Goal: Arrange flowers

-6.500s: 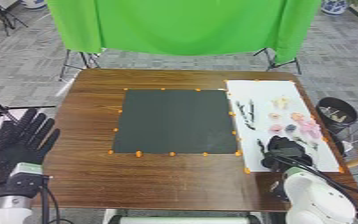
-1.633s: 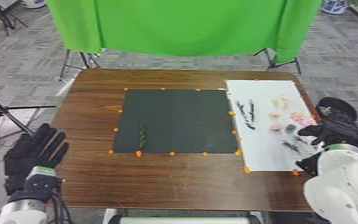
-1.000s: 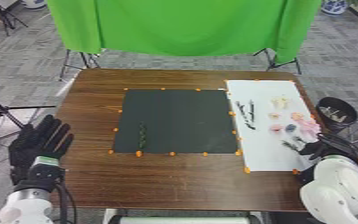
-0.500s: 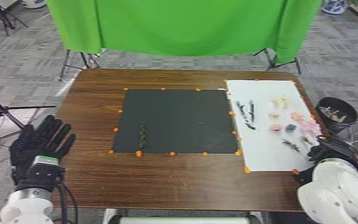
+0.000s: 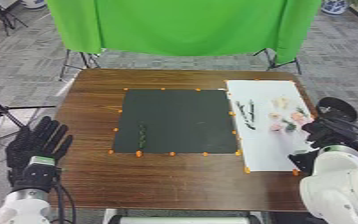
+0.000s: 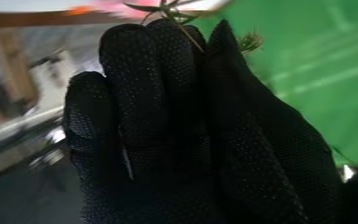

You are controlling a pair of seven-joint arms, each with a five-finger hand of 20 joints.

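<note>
Green sprig: in the right hand, pinched between thumb and fingers, over the white sheet
Pink flowers: beside it
Leafy stem: lying on the dark mat
Left hand: straight-fingered, by the desk's left edge

The floor is patterned grey. 1 green cloth hangs beyond the brown wooden worktop; 1 black bin stands beside its right edge.

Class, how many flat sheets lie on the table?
2: a dark sheet bearing a green sprig, and a white sheet to its right, partly hidden by the right hand.
</note>
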